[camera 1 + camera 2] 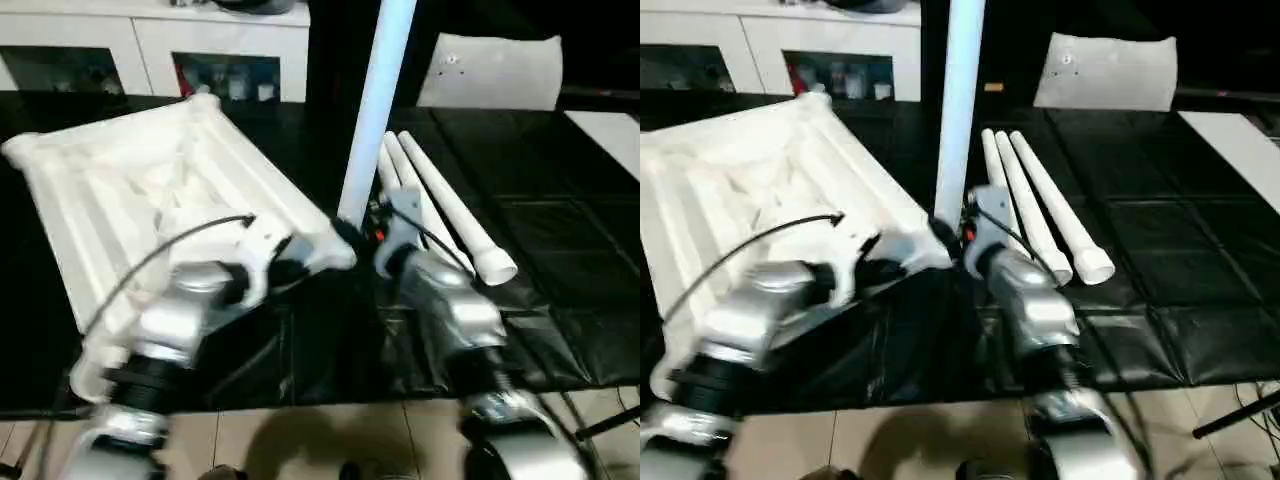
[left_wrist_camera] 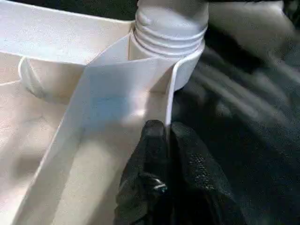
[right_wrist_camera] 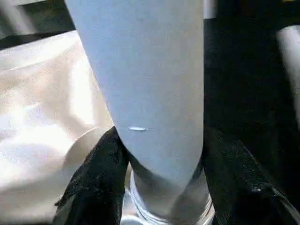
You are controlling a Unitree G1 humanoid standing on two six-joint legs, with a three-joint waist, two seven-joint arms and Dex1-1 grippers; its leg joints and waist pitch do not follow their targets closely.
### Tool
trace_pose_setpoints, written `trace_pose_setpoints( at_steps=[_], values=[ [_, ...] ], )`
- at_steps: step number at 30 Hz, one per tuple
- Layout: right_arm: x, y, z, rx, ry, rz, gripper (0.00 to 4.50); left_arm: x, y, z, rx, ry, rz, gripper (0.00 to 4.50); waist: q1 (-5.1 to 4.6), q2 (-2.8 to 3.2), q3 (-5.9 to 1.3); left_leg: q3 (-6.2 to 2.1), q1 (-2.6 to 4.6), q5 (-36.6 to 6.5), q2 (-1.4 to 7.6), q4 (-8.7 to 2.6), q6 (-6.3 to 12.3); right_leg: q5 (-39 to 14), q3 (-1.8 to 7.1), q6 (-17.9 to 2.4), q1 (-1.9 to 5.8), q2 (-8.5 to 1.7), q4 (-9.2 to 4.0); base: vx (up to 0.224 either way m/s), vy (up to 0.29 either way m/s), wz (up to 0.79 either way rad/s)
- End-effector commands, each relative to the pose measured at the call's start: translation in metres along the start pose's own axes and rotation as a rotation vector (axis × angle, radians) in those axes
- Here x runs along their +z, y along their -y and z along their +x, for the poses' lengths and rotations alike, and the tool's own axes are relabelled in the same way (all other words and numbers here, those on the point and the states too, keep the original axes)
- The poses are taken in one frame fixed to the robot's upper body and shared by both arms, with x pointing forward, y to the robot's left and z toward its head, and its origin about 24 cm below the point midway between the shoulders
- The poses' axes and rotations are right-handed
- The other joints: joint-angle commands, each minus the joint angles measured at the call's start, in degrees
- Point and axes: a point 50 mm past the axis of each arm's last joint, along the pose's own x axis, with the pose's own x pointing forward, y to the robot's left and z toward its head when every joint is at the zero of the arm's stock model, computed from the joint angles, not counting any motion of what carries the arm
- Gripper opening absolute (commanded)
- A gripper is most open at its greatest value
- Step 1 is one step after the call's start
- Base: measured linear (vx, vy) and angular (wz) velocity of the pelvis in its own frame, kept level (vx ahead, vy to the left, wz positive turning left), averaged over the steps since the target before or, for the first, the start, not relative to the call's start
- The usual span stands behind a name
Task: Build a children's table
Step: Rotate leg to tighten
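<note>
Children's table top (image 1: 150, 190) lying underside up on black-covered table, occupying left half of head view, ribbed bracing visible. Upright leg (image 1: 375, 110) standing at top's near right corner, centre of frame, threaded end (image 2: 171, 28) seated in round corner socket (image 2: 187, 70) but with several thread turns exposed, so judged not fully screwed home. Three spare legs (image 1: 440, 205) lying side by side on black cover, right of centre, just beside upright leg. Left gripper (image 2: 168, 140) with fingers pressed together, pinching thin rim wall of table top next to socket. Right gripper (image 3: 159, 168) with fingers spread either side of upright leg just above its thread, pads touching or all but touching it; firm clamping not confirmable. White cabinet (image 1: 150, 40) along upper left edge, flat white panel (image 1: 490, 70) at upper right, both well apart from work. Risks noted: leg leaning and cross-threading if turned off-axis; slip of right fingers on smooth tapered plastic; rim wall flexing or escaping left pinch, letting top rotate with leg; toppled leg striking spare legs.
</note>
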Motion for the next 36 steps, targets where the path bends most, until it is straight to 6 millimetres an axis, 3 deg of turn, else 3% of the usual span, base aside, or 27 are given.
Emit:
trace_pose_setpoints(
  at_steps=[1, 2, 3, 4, 5, 6, 8, 10, 14, 15, 16, 18, 21, 23, 25, 26, 27, 28, 30, 36],
  values=[
    [-0.035, -0.061, 0.007, 0.215, -0.126, 0.085, 1.96, 0.041, 0.013, 0.006, 0.056, 0.185, 0.018, 0.00, 0.39, 0.29, -4.62, -0.80, 1.10, -10.2, 1.46, -3.59, 0.52, -9.6, 1.75, -10.5, 2.18, -2.97, -3.91, 0.066, 0.004, 0.04],
    [-0.035, -0.059, 0.007, 0.204, -0.121, 0.096, 2.31, 0.041, 0.014, 0.007, 0.049, 0.182, 0.028, 0.00, 0.55, 0.13, -4.63, -0.67, 0.64, -6.7, 1.29, -3.41, 2.28, -3.7, 1.71, -11.3, 2.56, -2.81, -3.34, 0.066, 0.004, 0.04],
    [-0.035, -0.058, 0.007, 0.198, -0.118, 0.099, 2.31, 0.041, 0.015, 0.008, 0.046, 0.180, 0.033, 0.00, 0.78, 0.16, -4.74, -0.56, 0.58, -4.1, 1.17, -3.21, 3.88, 0.7, 1.67, -12.0, 2.74, -2.71, -2.90, 0.066, -0.001, 0.01],
    [-0.035, -0.057, 0.007, 0.186, -0.114, 0.101, 2.66, 0.041, 0.015, 0.008, 0.046, 0.175, 0.039, 0.00, 0.93, 0.22, -4.70, -0.45, 0.65, -2.8, 1.18, -3.12, 5.01, 3.4, 1.64, -12.8, 2.79, -2.70, -2.71, 0.000, 0.000, 0.00],
    [-0.035, -0.056, 0.006, 0.183, -0.111, 0.101, 2.69, 0.040, 0.015, 0.008, 0.047, 0.169, 0.044, 0.00, 1.03, 0.52, -4.63, -0.46, 0.67, -2.8, 1.19, -3.15, 5.27, 3.8, 1.65, -13.1, 2.81, -2.75, -2.67, 0.000, 0.000, 0.00],
    [-0.035, -0.053, 0.006, 0.167, -0.105, 0.100, 2.69, 0.039, 0.014, 0.007, 0.050, 0.160, 0.056, 0.00, 1.06, 0.44, -4.49, -0.43, 0.64, -3.8, 1.24, -3.24, 5.42, 3.1, 1.63, -13.4, 2.89, -2.83, -2.81, 0.000, 0.000, 0.00],
    [-0.033, -0.050, 0.005, 0.166, -0.093, 0.095, 2.95, 0.038, 0.011, 0.007, 0.049, 0.152, 0.068, 0.00, 0.85, 0.62, -4.29, -0.55, 0.70, -6.2, 1.33, -3.46, 4.61, -0.7, 1.58, -13.1, 2.90, -2.93, -3.23, 0.000, 0.000, 0.00],
    [-0.031, -0.045, 0.004, 0.150, -0.069, 0.062, 3.07, 0.037, 0.008, 0.006, 0.049, 0.150, 0.085, 0.00, 0.05, 0.69, -4.36, -0.77, 0.74, -8.9, 1.40, -3.53, 3.06, -5.0, 1.50, -12.8, 2.93, -2.99, -3.65, 0.000, 0.000, 0.00],
    [-0.020, -0.030, -0.001, 0.110, 0.001, 0.054, 3.26, 0.035, 0.002, 0.005, 0.055, 0.138, 0.126, 0.00, 0.41, 0.76, -4.11, -0.64, 0.89, -9.1, 1.56, -3.62, 2.53, -5.9, 1.62, -12.6, 2.61, -2.95, -3.69, 0.000, 0.000, 0.00],
    [-0.012, -0.022, -0.006, 0.109, 0.043, 0.042, 3.38, 0.034, 0.001, 0.005, 0.056, 0.135, 0.134, 0.00, 0.54, 0.64, -4.13, -0.61, 0.95, -9.2, 1.56, -3.60, 2.46, -5.9, 1.64, -12.2, 2.61, -2.94, -3.73, 0.000, 0.000, 0.00],
    [-0.007, -0.017, -0.011, 0.113, 0.076, 0.040, 3.48, 0.033, -0.003, 0.005, 0.071, 0.133, 0.146, 0.00, 0.90, 1.09, -4.36, -0.72, 0.99, -8.4, 1.58, -3.55, 2.34, -4.9, 1.66, -11.9, 2.84, -3.01, -3.51, 0.000, 0.000, 0.00],
    [0.000, -0.010, -0.018, 0.110, 0.108, 0.046, 3.60, 0.032, -0.007, 0.006, 0.084, 0.129, 0.156, 0.00, 1.19, 0.92, -4.40, -0.66, 1.09, -7.3, 1.58, -3.53, 2.83, -2.4, 1.68, -11.8, 2.86, -2.89, -3.39, 0.000, 0.000, 0.00],
    [0.013, 0.002, -0.037, 0.100, 0.174, 0.008, 3.89, 0.030, -0.017, 0.010, 0.127, 0.124, 0.160, 0.00, 1.75, 1.06, -4.37, -0.57, 1.35, -8.0, 1.35, -3.61, 2.51, -3.4, 1.67, -11.1, 2.89, -2.70, -3.85, 0.000, 0.000, 0.00],
    [0.016, 0.006, -0.043, 0.088, 0.188, 0.009, 3.98, 0.033, -0.019, 0.011, 0.134, 0.148, 0.152, 0.44, 1.66, 0.88, -4.36, -0.71, 1.17, -9.2, 1.33, -3.73, 1.86, -5.8, 1.66, -10.8, 3.02, -2.89, -3.90, 0.000, 0.000, 0.00],
    [0.018, 0.011, -0.051, 0.070, 0.198, 0.003, 4.07, 0.038, -0.022, 0.012, 0.133, 0.190, 0.122, 0.55, 1.59, 0.84, -4.67, -0.82, 0.96, -9.4, 1.23, -3.61, 1.41, -7.0, 1.67, -11.0, 3.31, -3.04, -3.99, 0.000, 0.000, 0.00],
    [0.019, 0.012, -0.053, 0.063, 0.200, -0.007, 4.18, 0.040, -0.022, 0.012, 0.131, 0.199, 0.122, 0.55, 1.70, 1.21, -4.68, -0.76, 1.23, -9.8, 1.40, -3.58, 1.17, -6.9, 1.70, -11.4, 2.91, -2.98, -4.07, 0.000, 0.000, 0.00],
    [0.018, 0.012, -0.056, 0.061, 0.196, -0.021, 4.28, 0.043, -0.023, 0.011, 0.132, 0.216, 0.116, 0.63, 1.80, 1.65, -4.70, -0.91, 1.13, -10.1, 1.33, -3.63, 0.88, -6.7, 1.62, -11.7, 2.99, -2.97, -3.88, 0.000, 0.000, 0.00],
    [0.018, 0.012, -0.058, 0.060, 0.191, -0.028, 4.40, 0.046, -0.025, 0.011, 0.133, 0.231, 0.110, 0.89, 1.64, 1.31, -4.70, -0.88, 1.01, -10.2, 1.32, -3.60, 0.82, -6.2, 1.60, -11.8, 3.01, -2.91, -3.87, 0.000, 0.000, 0.00],
    [0.017, 0.012, -0.060, 0.057, 0.183, -0.033, 4.46, 0.049, -0.026, 0.010, 0.138, 0.251, 0.110, 0.95, 1.52, 1.08, -4.77, -0.89, 0.93, -10.3, 1.25, -3.56, 0.92, -6.5, 1.56, -12.0, 3.13, -2.97, -3.82, 0.000, 0.000, 0.00],
    [0.006, 0.008, -0.066, 0.081, 0.105, -0.094, 4.50, 0.061, -0.044, -0.012, 0.202, 0.303, 0.142, 1.09, 1.75, 1.18, -4.79, -0.81, 1.03, -9.1, 1.32, -3.42, 1.39, -5.6, 1.56, -12.0, 3.02, -2.91, -3.65, 0.000, 0.000, 0.00]
  ],
)
